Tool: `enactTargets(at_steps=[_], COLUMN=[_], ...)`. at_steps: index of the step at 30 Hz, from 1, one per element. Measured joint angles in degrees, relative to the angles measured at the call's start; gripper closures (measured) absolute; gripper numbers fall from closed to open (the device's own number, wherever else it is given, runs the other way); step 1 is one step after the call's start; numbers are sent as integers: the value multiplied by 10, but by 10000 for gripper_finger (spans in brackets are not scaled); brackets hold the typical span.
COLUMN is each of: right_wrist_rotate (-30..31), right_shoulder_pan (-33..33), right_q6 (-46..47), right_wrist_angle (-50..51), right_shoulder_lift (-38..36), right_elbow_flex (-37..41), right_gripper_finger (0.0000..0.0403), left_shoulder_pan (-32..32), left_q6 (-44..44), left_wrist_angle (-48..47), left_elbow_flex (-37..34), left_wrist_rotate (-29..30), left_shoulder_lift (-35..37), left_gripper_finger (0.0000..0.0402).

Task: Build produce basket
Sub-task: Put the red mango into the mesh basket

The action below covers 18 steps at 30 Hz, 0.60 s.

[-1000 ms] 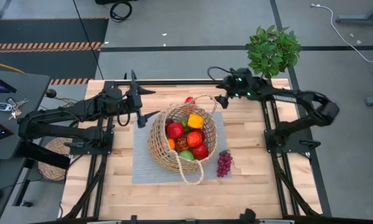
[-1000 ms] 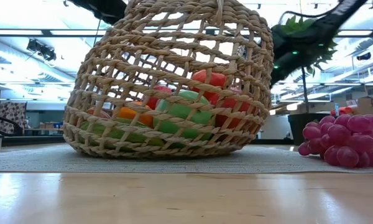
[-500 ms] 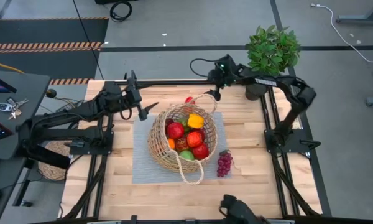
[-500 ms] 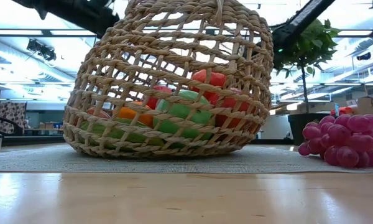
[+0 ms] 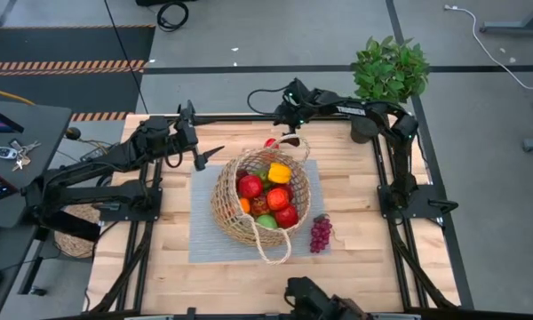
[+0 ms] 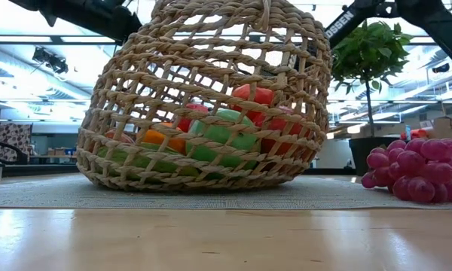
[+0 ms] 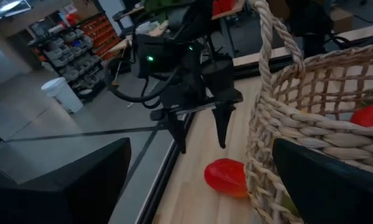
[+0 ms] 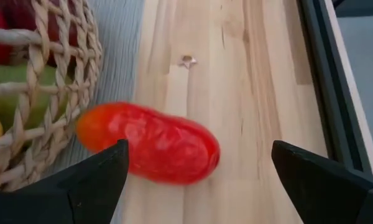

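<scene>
Two pieces of produce lay outside the basket [image 5: 260, 197], which sat on a grey mat [image 5: 202, 218] in the middle of the wooden table [image 5: 364, 231]. Inside it were red apples, a green one, a yellow piece and an orange piece, packed close together. A bunch of purple grapes [image 5: 321, 234] rested on the table just beside the basket, on the side toward the right arm. A red fruit [image 8: 152, 144] lay on the bare wood at the far side, touching or almost touching the basket's woven wall.

The right gripper [image 7: 202, 132] hung directly above that red fruit, with its two dark fingers spread apart and pointing down, nothing between them. The right wrist view looked down at a slant on the fruit, which sat left of centre, close to the left finger. The left gripper [image 5: 198, 153] waited near the basket's other side, over the edge of the mat; its fingers also stood apart and held nothing.

The step in hand appeared to be picking up the red fruit, with the grapes left for afterwards. The next move likely called for a descent, closing on the fruit across its narrow width. The finger nearest the basket would need to slip past the wicker wall without catching it.
</scene>
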<state>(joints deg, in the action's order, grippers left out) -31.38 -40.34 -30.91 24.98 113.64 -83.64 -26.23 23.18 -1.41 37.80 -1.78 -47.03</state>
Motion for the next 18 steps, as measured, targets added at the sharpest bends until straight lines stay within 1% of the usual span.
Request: enactTargets(at_steps=[4, 10, 16, 18], right_wrist_rotate=[-8, -46, -40, -26], right_shoulder_pan=[17, 47, 74, 73], right_q6=[-4, -4, -26, -28], right_wrist_angle=[43, 54, 43, 39], right_shoulder_lift=[7, 7, 6, 6], right_elbow_flex=[-34, -46, -24, -20], right_gripper_finger=[4, 4, 5, 4], left_shoulder_pan=[0, 1, 1, 1], left_q6=[0, -5, -19, -27], left_wrist_angle=[-6, -6, -6, -5], left_elbow_flex=[0, 0, 0, 0], left_wrist_rotate=[-8, -8, -18, -22], left_shoulder_lift=[0, 0, 0, 0], left_gripper_finger=[4, 4, 4, 4])
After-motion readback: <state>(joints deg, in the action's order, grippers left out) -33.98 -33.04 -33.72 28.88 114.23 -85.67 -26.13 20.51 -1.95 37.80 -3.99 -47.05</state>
